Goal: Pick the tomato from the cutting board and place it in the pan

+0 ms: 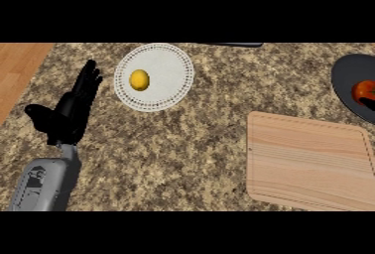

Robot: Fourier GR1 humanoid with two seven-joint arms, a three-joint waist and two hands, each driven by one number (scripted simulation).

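Note:
The red tomato (363, 90) lies in the dark pan (345, 79) at the right edge, partly cut off by the view. A small black shape, which looks like part of my right hand (367, 103), touches the tomato's lower side; the rest of that hand is out of view. The wooden cutting board (307, 163) at the lower right has nothing on it. My left hand (73, 106) rests open at the left, fingers straight and pointing up the counter, far from the board and the pan.
A white round plate (155, 76) with a yellow lemon (139, 80) on it sits at the upper middle, just right of my left hand. A thin black handle (234, 44) shows at the top edge. The speckled counter ends at a wooden strip (18, 69) on the left.

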